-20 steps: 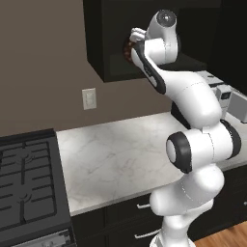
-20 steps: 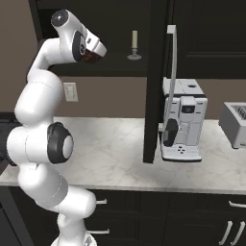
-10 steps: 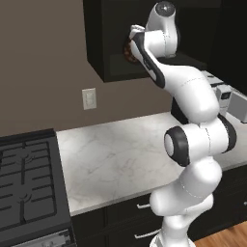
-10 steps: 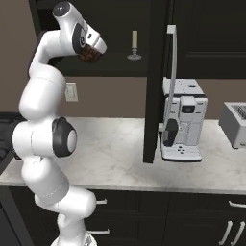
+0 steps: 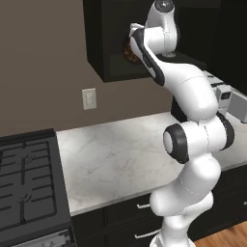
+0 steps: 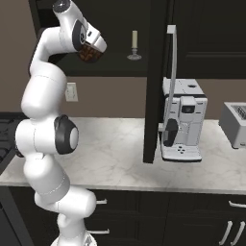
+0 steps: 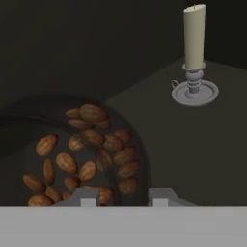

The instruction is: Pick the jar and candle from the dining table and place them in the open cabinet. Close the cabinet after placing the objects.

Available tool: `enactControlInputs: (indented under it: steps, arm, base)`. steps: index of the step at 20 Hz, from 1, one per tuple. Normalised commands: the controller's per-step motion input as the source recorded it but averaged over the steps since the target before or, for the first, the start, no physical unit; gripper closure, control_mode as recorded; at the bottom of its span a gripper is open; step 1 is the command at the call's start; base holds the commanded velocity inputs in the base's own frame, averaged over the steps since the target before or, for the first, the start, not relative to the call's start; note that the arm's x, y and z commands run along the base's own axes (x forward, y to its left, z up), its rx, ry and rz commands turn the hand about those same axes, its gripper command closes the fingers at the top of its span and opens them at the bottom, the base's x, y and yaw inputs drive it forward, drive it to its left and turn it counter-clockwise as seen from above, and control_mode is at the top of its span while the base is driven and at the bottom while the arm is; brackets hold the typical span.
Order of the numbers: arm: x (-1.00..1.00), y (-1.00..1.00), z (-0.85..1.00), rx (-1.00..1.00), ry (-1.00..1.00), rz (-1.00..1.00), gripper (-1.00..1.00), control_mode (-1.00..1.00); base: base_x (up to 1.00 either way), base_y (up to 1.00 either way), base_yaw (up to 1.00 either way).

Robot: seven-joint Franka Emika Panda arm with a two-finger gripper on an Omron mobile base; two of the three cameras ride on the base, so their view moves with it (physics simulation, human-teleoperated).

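You see the gripper (image 6: 94, 49) open and off the jar (image 6: 89, 53) inside the cabinet (image 6: 115, 67), near the candle (image 6: 135, 45); glass likely slippery, fragile, so back away from it gently.

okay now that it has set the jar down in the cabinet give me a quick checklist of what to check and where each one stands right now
1. Gripper open and off the jar: ok.
2. Candle already upright on the cabinet shelf: ok.
3. Cabinet door open: ok.
4. Jar apart from the candle: ok.
5. Jar resting on the shelf: ok.
6. Door's swing clear of the coffee machine: cannot tell.
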Motion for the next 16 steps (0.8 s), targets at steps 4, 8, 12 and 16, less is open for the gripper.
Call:
enactControlInputs:
  steps: [4, 8, 12, 16]
  arm:
    - [0.00, 0.00, 0.00, 0.00, 0.07, 0.00, 1.00, -1.00]
    - [0.00, 0.00, 0.00, 0.00, 0.11, 0.00, 1.00, -1.00]
    - [0.00, 0.00, 0.00, 0.00, 0.02, 0.00, 1.00, -1.00]
    - [0.00, 0.00, -0.06, 0.00, 0.00, 0.00, 1.00, -1.00]
  base:
    - [0.00, 0.00, 0.00]
    - [0.00, 0.00, 0.00]
    - [0.00, 0.00, 0.00]
    - [0.00, 0.00, 0.00]
